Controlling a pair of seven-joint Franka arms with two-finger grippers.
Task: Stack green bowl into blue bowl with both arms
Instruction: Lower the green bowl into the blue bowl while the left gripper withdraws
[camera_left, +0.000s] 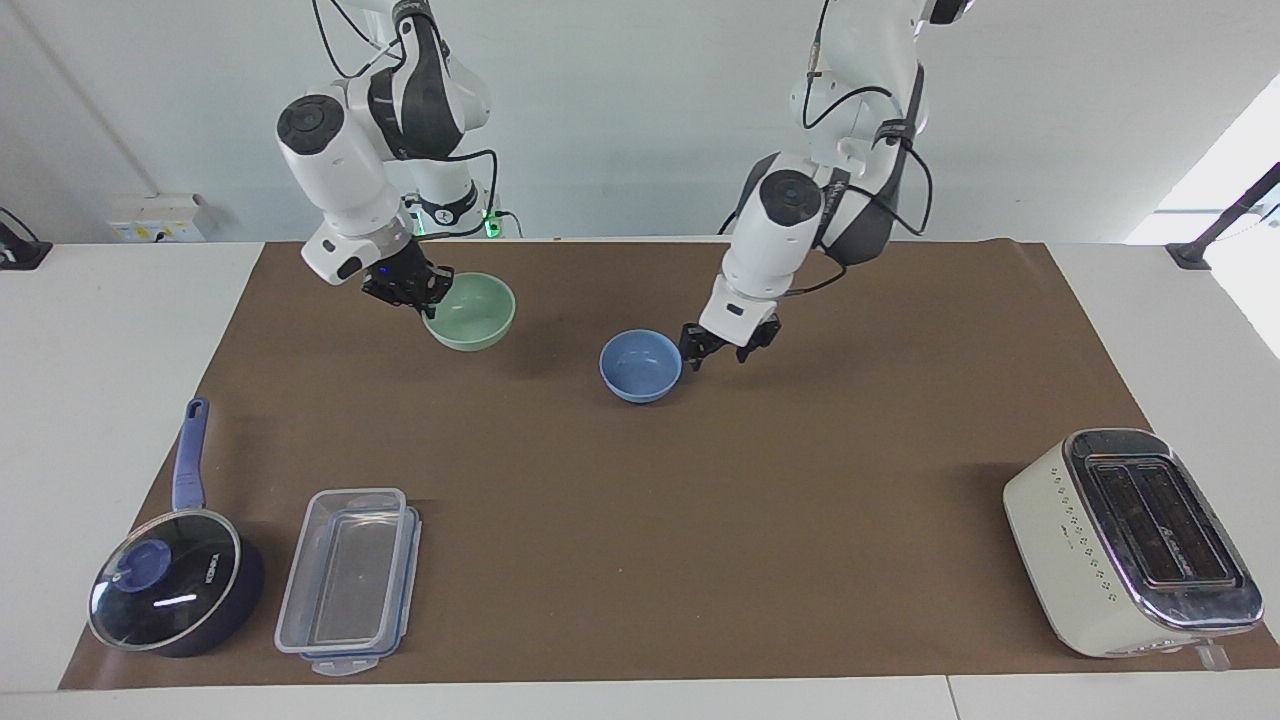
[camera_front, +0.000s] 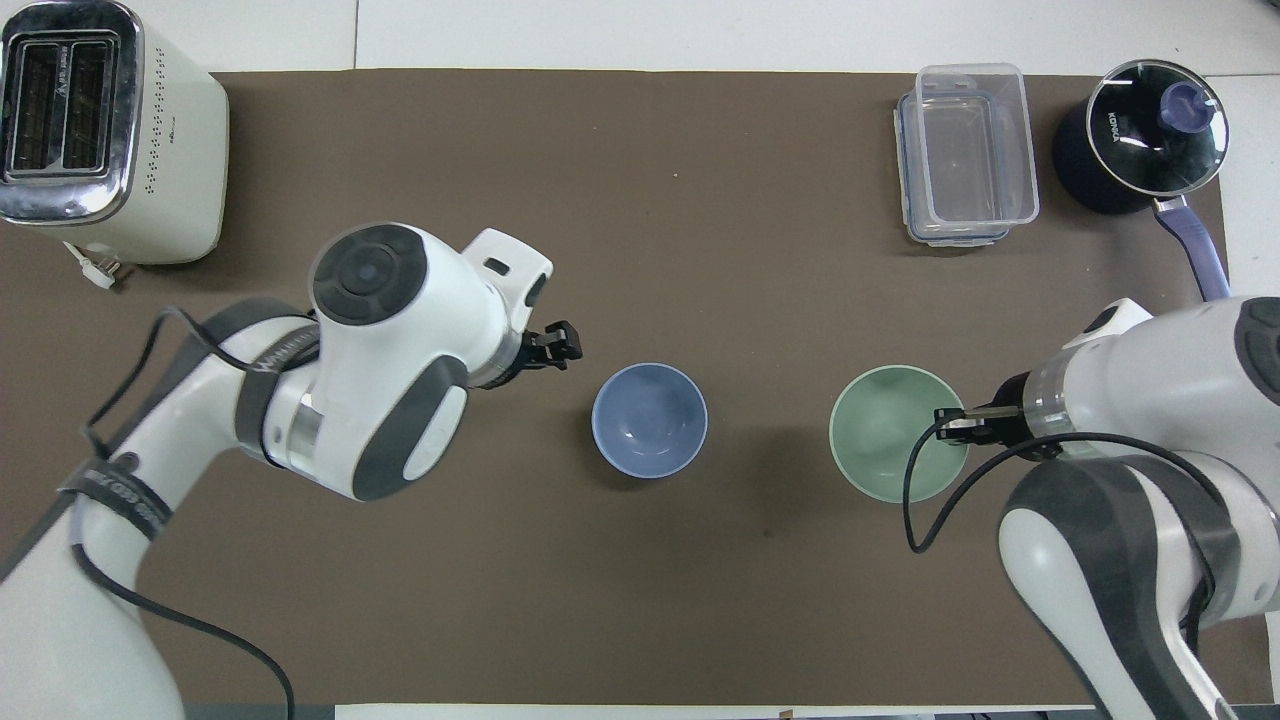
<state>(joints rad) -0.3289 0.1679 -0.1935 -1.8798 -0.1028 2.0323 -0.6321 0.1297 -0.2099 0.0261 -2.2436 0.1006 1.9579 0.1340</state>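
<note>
The blue bowl (camera_left: 641, 366) (camera_front: 649, 420) stands upright on the brown mat near the table's middle, with nothing touching it. My left gripper (camera_left: 720, 353) (camera_front: 562, 346) hangs open just beside that bowl, toward the left arm's end, clear of its rim. The green bowl (camera_left: 470, 312) (camera_front: 885, 446) is lifted off the mat, upright, over the stretch between the blue bowl and the right arm's end. My right gripper (camera_left: 426, 299) (camera_front: 955, 422) is shut on the green bowl's rim, on the side away from the blue bowl.
A cream toaster (camera_left: 1130, 540) stands at the left arm's end, far from the robots. A clear plastic container (camera_left: 350, 575) and a dark blue saucepan with a glass lid (camera_left: 175, 590) sit at the right arm's end, also far from the robots.
</note>
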